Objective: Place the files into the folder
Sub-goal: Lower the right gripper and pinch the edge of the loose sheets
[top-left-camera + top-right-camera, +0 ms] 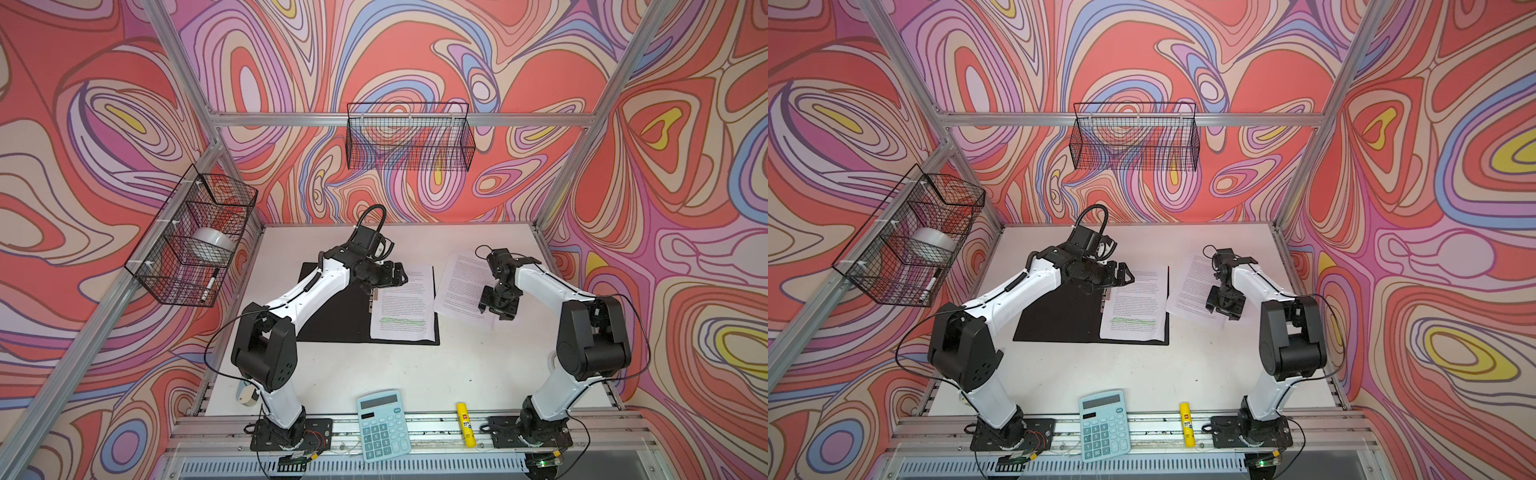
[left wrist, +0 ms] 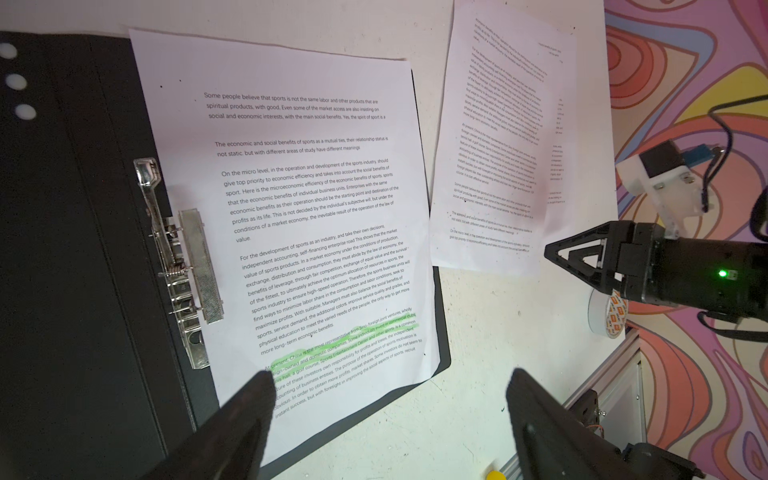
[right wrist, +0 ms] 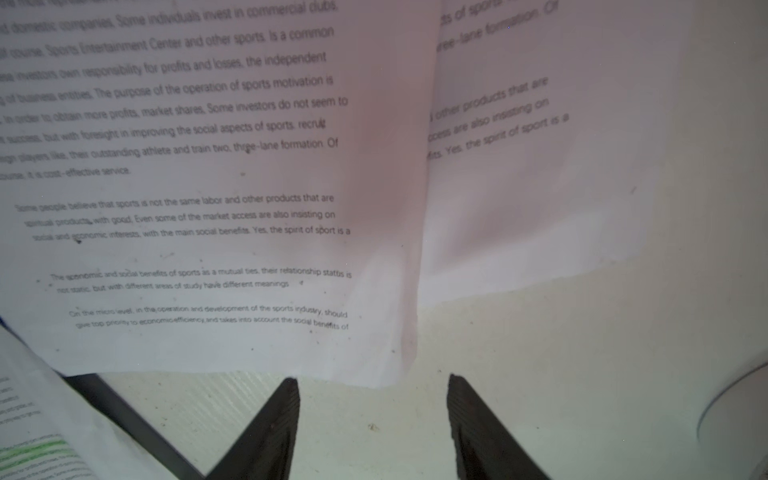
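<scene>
Open folder (image 1: 332, 328), highlighted sheet (image 1: 401, 316) inside. Above folder: left gripper (image 2: 390, 376), spread. Right of folder: right gripper (image 3: 372, 380), parted, empty, at loose files (image 1: 461, 286).

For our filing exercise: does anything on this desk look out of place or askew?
Yes: loose sheets lie tilted on the table beside the open folder, not in it; the highlighted sheet lies inside.

Blue calculator (image 1: 383, 424), yellow glue stick (image 1: 465, 424) at front edge — left wire basket (image 1: 178, 291) holds white bowl (image 1: 210, 245), marker (image 1: 209, 284).
</scene>
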Motion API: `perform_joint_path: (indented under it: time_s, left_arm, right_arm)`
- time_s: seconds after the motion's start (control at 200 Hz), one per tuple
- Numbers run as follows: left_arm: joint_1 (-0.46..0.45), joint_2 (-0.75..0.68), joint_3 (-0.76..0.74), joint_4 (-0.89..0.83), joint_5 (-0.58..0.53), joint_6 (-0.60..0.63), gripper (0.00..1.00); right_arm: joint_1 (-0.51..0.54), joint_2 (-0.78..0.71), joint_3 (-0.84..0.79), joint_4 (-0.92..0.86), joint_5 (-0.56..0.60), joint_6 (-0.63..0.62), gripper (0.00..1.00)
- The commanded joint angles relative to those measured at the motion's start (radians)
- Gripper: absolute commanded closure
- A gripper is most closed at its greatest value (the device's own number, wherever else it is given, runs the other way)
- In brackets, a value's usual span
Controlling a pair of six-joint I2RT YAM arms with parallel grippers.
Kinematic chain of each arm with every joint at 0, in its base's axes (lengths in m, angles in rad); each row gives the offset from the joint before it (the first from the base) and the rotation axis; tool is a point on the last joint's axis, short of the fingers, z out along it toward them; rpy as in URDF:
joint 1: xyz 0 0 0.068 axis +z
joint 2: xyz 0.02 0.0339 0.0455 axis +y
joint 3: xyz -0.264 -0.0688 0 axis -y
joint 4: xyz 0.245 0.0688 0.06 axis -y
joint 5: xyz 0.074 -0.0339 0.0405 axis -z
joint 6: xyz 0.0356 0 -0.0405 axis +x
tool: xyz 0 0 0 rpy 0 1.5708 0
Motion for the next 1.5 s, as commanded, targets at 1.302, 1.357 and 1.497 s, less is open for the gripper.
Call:
perform_joint_path:
  time_s: [1.302,1.357,1.497]
  left_arm:
    - [0.000,-0.039,0.010,-0.014,-0.059,0.021,0.11]
    - [0.000,-0.039,0.023,-0.022,-0.071,0.030,0.11]
    - [0.004,-0.042,0.042,-0.032,-0.086,0.043,0.10]
  right_arm:
    - [-0.013,-0.042,-0.036,0.032,-0.059,-0.041,0.98]
    - [-0.012,-0.055,-0.006,0.016,-0.075,-0.048,1.00]
    - [-0.013,-0.085,0.073,0.003,-0.137,-0.063,1.00]
